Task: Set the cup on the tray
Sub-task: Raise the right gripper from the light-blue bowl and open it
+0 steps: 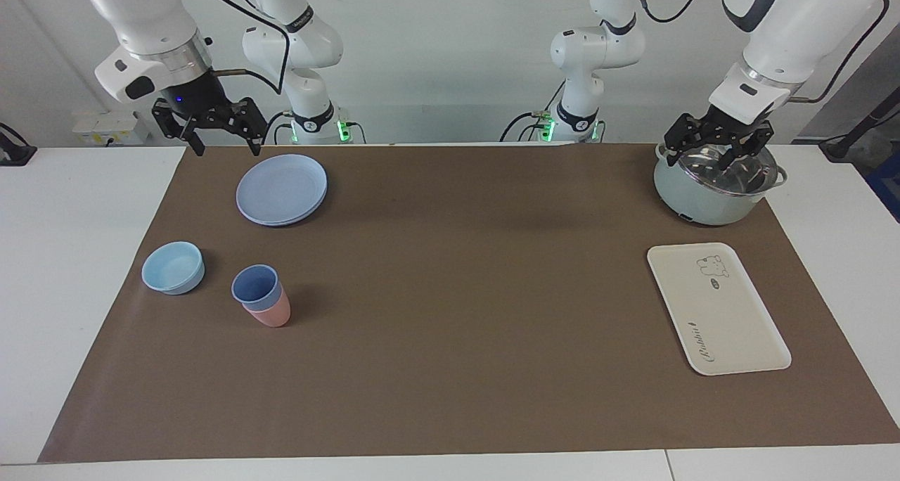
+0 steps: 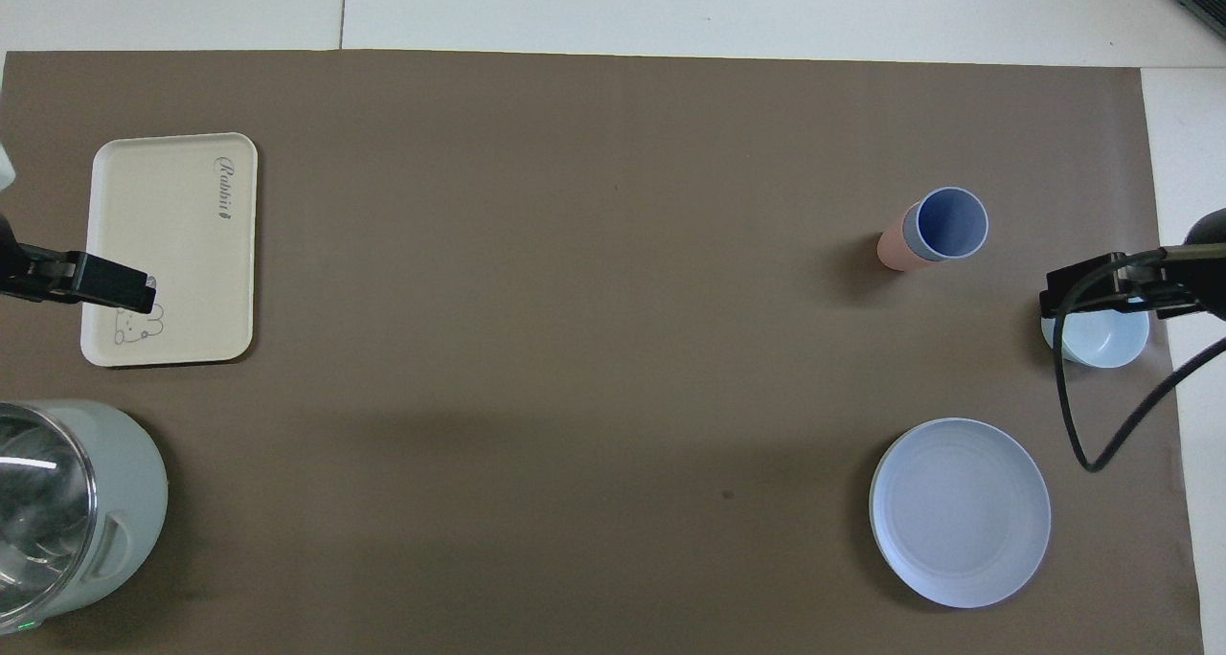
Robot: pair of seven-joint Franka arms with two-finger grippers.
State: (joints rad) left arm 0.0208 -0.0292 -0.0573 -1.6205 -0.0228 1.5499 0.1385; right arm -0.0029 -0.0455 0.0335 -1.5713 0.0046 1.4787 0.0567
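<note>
The periwinkle-blue cup (image 1: pixel 256 287) stands upright, nested inside a pink cup (image 1: pixel 271 316), on the brown mat toward the right arm's end; it also shows in the overhead view (image 2: pixel 950 222). The cream tray (image 1: pixel 717 309) with the bear drawing lies flat and bare at the left arm's end, and it shows in the overhead view (image 2: pixel 172 243) too. My right gripper (image 1: pixel 228 143) hangs open and empty in the air near the light-blue bowl. My left gripper (image 1: pixel 717 154) hangs open and empty near the tray. Neither touches the cup.
A round blue plate (image 1: pixel 281 188) lies nearer to the robots than the cups. A light-blue bowl (image 1: pixel 173 268) sits beside the cups toward the right arm's end. A pale-green pot (image 1: pixel 703 200) with a glass lid stands nearer to the robots than the tray.
</note>
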